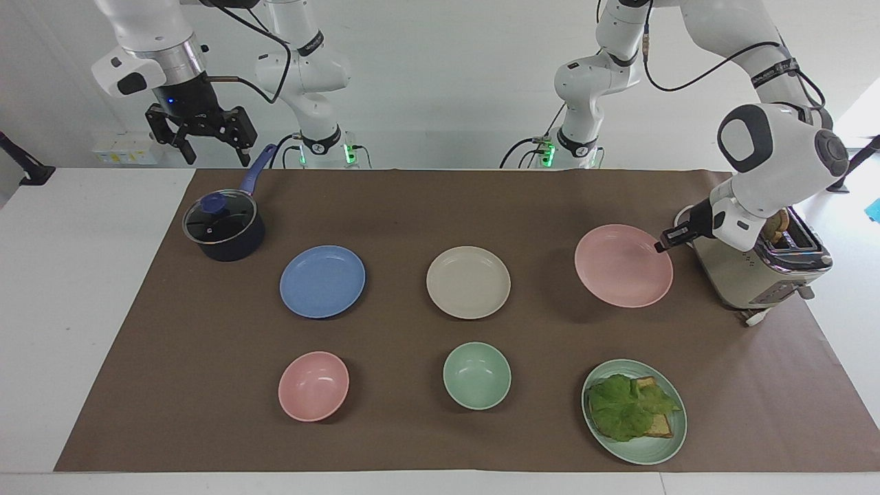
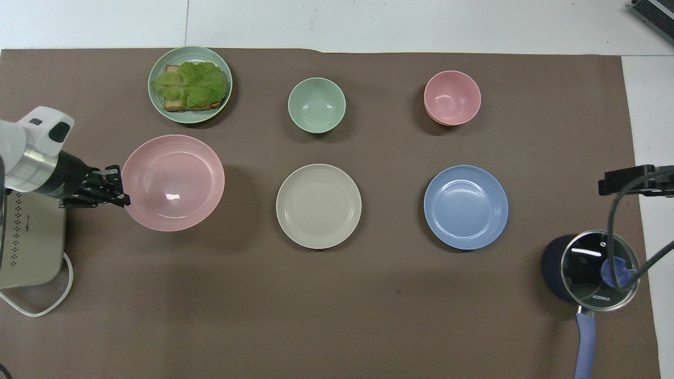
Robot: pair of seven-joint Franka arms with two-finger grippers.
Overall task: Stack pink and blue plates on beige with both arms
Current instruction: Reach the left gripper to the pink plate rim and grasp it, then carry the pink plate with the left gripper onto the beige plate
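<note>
Left hand [image 1: 664,242] pinches the rim of the pink plate [image 1: 622,266] at the edge nearest the toaster [image 1: 760,271]. The plate is off the table [image 1: 62,227], held about level, with its shadow on the brown mat [image 1: 412,206] below it, at the left arm's end of the table. In the overhead view the plate [image 2: 172,182] hangs just beside the green plate with lettuce and toast [image 2: 190,84].

Right hand [image 1: 201,134] hangs in the air with its fingers spread, holding nothing, over the table edge by the pot; this arm waits. In the overhead view only a black part of it shows at the frame edge [image 2: 634,180].

Beige plate [image 1: 468,282] lies flat at mid-mat, nothing on it. Blue plate [image 1: 322,281] lies flat beside it toward the right arm's end, well apart from it.

Lidded dark pot [image 1: 224,228] stands nearer to the robots than the blue plate. Pink bowl [image 1: 313,386] and green bowl [image 1: 477,375] stand farther from the robots than the row of plates.
</note>
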